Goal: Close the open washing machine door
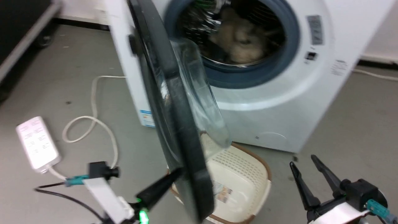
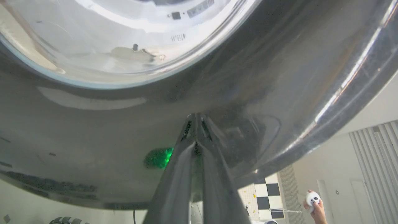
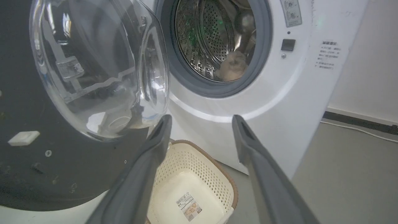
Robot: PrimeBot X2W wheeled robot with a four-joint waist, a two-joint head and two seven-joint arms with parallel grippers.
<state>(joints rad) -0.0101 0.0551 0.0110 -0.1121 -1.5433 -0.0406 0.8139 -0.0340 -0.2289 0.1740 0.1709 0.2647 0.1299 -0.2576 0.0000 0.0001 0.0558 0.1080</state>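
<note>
The washing machine door [image 1: 180,130] stands swung out from the white machine [image 1: 279,102], edge-on in the head view, its clear glass bowl [image 1: 202,102] bulging toward the drum. My left gripper [image 1: 178,172] is shut, and its tips press against the door's glossy black outer face [image 2: 124,130] near the lower rim. In the left wrist view my left gripper [image 2: 196,116] meets that dark surface. My right gripper [image 1: 303,160] is open at the lower right, apart from the door. In the right wrist view my right gripper [image 3: 202,119] points at the machine's front, with the door's inner side [image 3: 93,68] on the left.
A cream laundry basket [image 1: 245,174] sits on the floor below the door. A beige item [image 1: 239,40] lies inside the drum. A white power strip [image 1: 37,143] and a looped cable [image 1: 93,121] lie on the grey floor at the left. A person's hand [image 2: 314,205] holds a white controller.
</note>
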